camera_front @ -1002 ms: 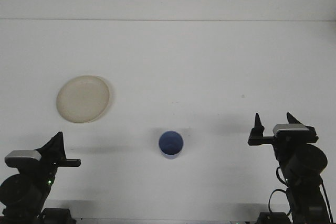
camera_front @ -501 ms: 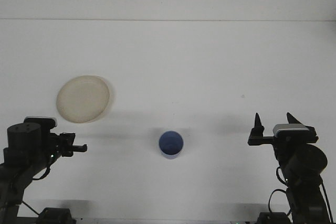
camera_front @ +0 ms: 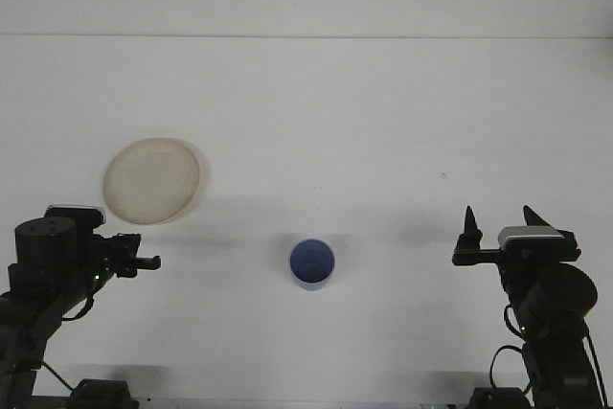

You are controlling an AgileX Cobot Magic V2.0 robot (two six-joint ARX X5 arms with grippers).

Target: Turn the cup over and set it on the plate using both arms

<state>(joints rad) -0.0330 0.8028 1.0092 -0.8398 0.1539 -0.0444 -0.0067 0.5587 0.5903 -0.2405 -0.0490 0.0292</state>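
Blue and small, the cup stood on the white table with its round mouth or base facing up; which one I could not tell. The cream plate lay well to the cup's left, with nothing on it. The left claw pointed at the cup; its opening I cannot tell. The right claw, open and empty, stood about as far from the cup.
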